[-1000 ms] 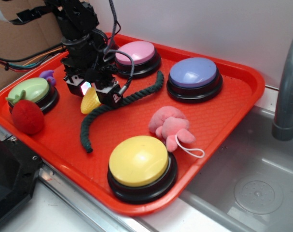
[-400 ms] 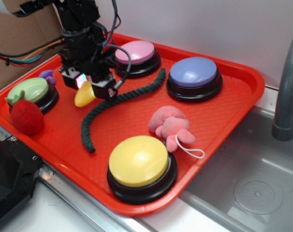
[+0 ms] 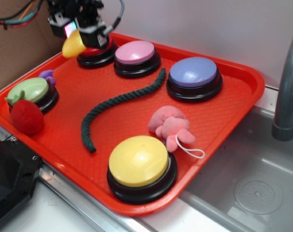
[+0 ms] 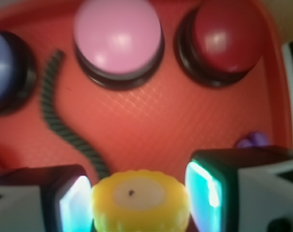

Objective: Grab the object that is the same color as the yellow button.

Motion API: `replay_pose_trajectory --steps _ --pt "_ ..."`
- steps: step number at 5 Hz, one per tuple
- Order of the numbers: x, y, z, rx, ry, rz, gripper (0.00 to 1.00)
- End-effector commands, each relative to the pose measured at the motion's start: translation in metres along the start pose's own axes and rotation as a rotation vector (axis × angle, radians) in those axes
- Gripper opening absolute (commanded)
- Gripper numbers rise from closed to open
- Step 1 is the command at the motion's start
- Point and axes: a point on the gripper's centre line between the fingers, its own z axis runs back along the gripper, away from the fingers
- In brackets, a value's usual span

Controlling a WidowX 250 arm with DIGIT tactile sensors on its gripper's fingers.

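Exterior view: my gripper (image 3: 75, 35) hangs high over the far left corner of the red tray (image 3: 136, 116), above the red button (image 3: 95, 54), with the toy corn (image 3: 73, 45) pinched between my fingers and clear of the tray surface. I hold it up there because it matches the yellow button (image 3: 139, 162), which sits at the near edge, well apart from me. Lifting it free of the green rope (image 3: 119, 104), the pink button (image 3: 135, 53) and the light-green button (image 3: 30, 91) means nothing else gets dragged along. Wrist view: the corn (image 4: 139, 200) shows its flat round end toward the camera, wedged between my two pads (image 4: 74, 205), one on each side and both touching it, so I judge the clamp firm and centred. Below lie the tray floor, the pink button (image 4: 118, 36), the red button (image 4: 223, 36) and a stretch of rope (image 4: 64, 130), blurred with height. The grab looks essentially done.
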Motion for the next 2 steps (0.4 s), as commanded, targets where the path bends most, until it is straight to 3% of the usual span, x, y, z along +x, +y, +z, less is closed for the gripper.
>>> replay_pose_trajectory --steps 1,2 --pt "-0.011 -0.006 0.086 -0.07 -0.166 -0.054 0.0" --pt "-0.009 -0.009 0.074 -0.077 -0.144 -0.078 0.0"
